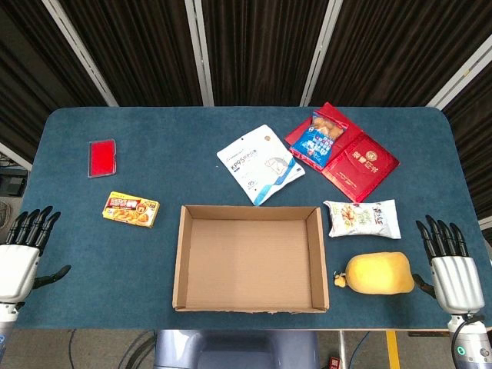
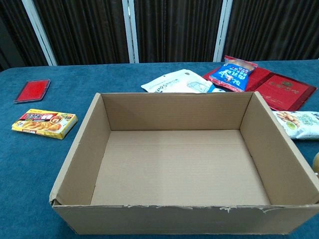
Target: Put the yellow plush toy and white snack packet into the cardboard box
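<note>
The open cardboard box point(image 1: 182, 261) sits empty at the table's front middle; it fills the chest view, cardboard box point(image 2: 79, 149). The yellow plush toy point(image 1: 378, 274) lies just right of the box near the front edge; only a sliver of the plush toy point(image 2: 316, 162) shows in the chest view. The white snack packet point(image 1: 362, 218) lies behind the toy, beside the box's right wall, also seen as snack packet point(image 2: 299, 123). My right hand point(image 1: 448, 264) is open at the table's right front edge, right of the toy. My left hand point(image 1: 21, 251) is open off the left front edge.
A yellow food box point(image 1: 131, 209) and a red flat case point(image 1: 101, 157) lie left of the box. Behind it are a white mask packet point(image 1: 259, 163), a blue snack bag point(image 1: 320, 137) and red envelopes point(image 1: 361, 162). The blue table point(image 1: 154, 138) ends near both hands.
</note>
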